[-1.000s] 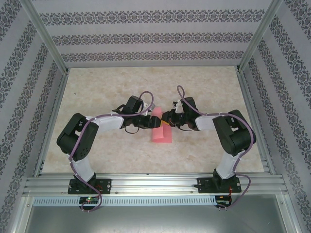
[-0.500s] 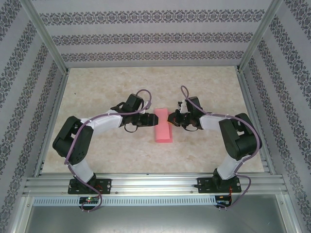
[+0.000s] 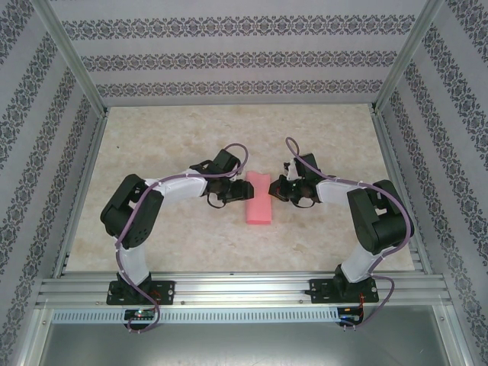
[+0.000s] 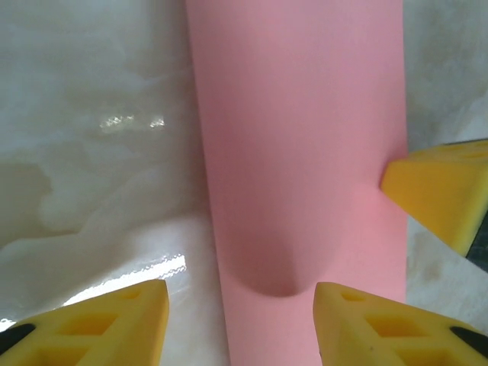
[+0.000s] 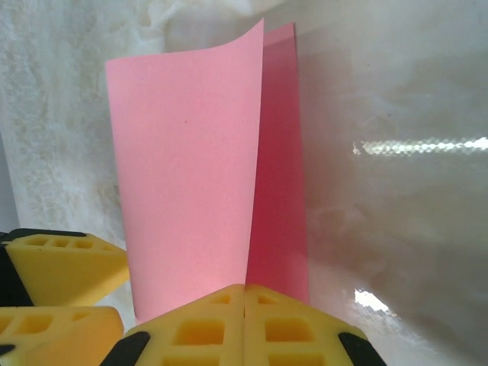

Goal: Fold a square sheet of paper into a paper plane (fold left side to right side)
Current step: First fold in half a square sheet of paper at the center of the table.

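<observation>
The square sheet of paper [image 3: 258, 200] is salmon pink and lies folded over into a long doubled strip in the middle of the table, not a paper plane's dart shape. In the right wrist view its upper layer [image 5: 187, 168] curls up off the darker lower layer [image 5: 280, 191]. My left gripper [image 3: 238, 189] is open at the strip's left edge, one yellow fingertip [image 4: 91, 324] over the table and the other [image 4: 381, 324] over the paper [image 4: 297, 137]. My right gripper [image 3: 277, 188] is shut, its joined tips [image 5: 244, 324] at the strip's right edge.
The tabletop [image 3: 168, 137] is pale and marble-like, glossy with glare spots. Patterned walls and aluminium posts [image 3: 72, 57] close in three sides. A metal rail [image 3: 244, 288] with both arm bases runs along the near edge.
Both grippers drew back off the paper's top, and the left then returned to its left edge. The strip now lies narrower and flatter, and the left jaws have narrowed a little.
</observation>
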{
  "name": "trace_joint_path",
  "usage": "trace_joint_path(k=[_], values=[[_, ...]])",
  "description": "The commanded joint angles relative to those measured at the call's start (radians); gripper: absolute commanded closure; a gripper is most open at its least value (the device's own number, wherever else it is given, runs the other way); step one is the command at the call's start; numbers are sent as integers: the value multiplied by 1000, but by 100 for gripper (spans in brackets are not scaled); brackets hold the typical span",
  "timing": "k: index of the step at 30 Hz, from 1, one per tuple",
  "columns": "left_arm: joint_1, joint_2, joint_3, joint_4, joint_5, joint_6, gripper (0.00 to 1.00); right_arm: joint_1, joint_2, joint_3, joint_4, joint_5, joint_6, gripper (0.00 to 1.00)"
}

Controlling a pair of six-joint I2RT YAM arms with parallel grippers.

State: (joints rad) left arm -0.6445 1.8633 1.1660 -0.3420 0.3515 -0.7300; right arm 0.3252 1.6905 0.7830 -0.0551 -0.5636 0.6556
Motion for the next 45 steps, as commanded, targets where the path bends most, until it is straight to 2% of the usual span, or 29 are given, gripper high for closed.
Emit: trace_joint_path(k=[1, 8, 13, 17, 22, 24, 30, 45], values=[[-15, 35, 40, -13, -20, -47, 47, -5, 13, 29, -14, 25, -30, 94], [-26, 61, 61, 2, 8, -57, 48, -1, 34, 36, -6, 18, -29, 93], [-33, 83, 77, -7, 7, -61, 50, 2, 46, 45, -12, 20, -36, 87], [-37, 99, 84, -29, -19, -70, 57, 2, 45, 62, -49, 34, -60, 76], [-37, 112, 84, -45, -36, -76, 63, -7, -14, 75, -151, 110, -115, 61], [-37, 115, 86, -50, -39, -74, 64, -14, -45, 70, -182, 137, -127, 58], [-37, 122, 92, -68, -48, -66, 64, -33, -104, 42, -197, 153, -132, 56], [-37, 154, 119, -75, -34, -61, 58, -33, -110, 29, -191, 138, -121, 57]])
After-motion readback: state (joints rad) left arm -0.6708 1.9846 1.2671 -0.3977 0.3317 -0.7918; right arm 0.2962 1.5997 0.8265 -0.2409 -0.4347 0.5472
